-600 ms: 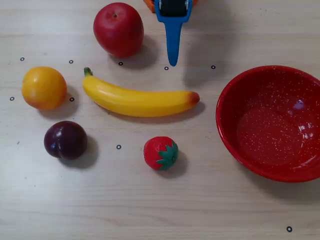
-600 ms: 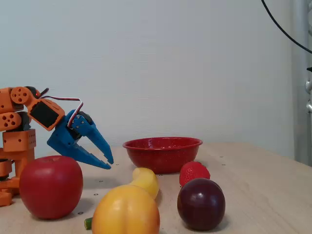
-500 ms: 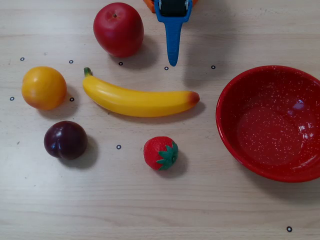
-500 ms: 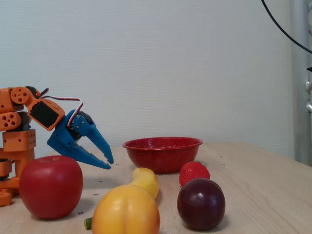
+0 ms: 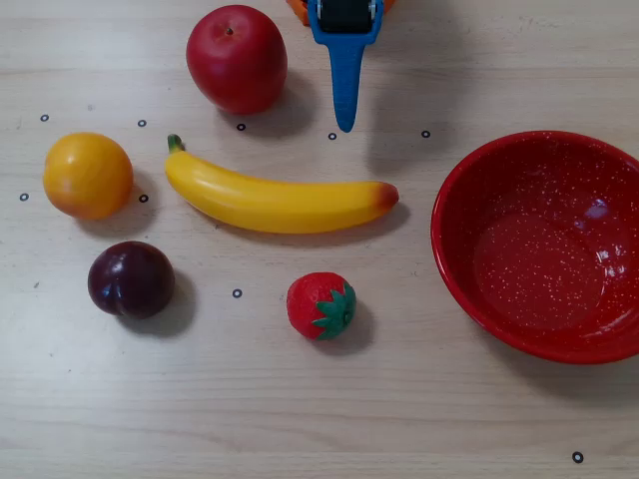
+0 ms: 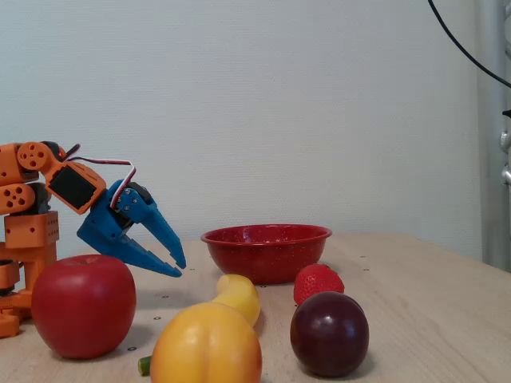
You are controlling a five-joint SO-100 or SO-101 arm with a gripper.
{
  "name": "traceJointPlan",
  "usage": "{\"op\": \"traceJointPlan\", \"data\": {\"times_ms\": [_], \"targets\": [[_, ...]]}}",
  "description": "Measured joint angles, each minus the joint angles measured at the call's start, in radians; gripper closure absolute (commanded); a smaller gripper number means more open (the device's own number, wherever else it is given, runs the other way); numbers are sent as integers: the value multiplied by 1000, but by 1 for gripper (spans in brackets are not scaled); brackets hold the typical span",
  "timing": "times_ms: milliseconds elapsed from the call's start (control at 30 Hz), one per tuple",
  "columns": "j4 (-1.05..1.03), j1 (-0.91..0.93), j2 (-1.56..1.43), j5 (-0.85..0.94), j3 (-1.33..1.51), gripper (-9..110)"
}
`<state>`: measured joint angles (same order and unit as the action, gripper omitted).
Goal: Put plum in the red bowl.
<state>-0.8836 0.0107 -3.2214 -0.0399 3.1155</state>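
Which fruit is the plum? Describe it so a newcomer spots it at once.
In the overhead view, start at the red bowl on the right and cross the table past the strawberry to the far left. The plum sits just below the orange. It is the only dark purple-maroon fruit, round and glossy.

A pale, wood-grain laminate tabletop [image 5: 300, 419] fills the overhead view, its boards running left to right; small black ring marks [image 5: 237, 293] dot it in a loose grid; soft shadows on it fall to the right and a little downward; in the fixed view the same light tabletop [image 6: 431, 303] runs back to a plain, pale grey-blue wall [image 6: 279, 104], evenly lit; a thin black cable [image 6: 463, 52] curves down at the upper right; beside it stands a grey vertical metal post [image 6: 497, 136].
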Motion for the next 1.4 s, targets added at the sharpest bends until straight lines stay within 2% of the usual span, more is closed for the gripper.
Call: {"op": "traceJointPlan", "data": {"times_ms": [367, 567, 667, 833, 1033, 1400], "targets": [[3, -2, 166, -37, -112, 101], [3, -23, 304, -69, -290, 101], [-87, -34, 399, -129, -400, 101], [-287, -66, 578, -187, -646, 101], [-368, -149, 854, -284, -942, 101], [-680, -322, 1520, -359, -1720, 100]]}}
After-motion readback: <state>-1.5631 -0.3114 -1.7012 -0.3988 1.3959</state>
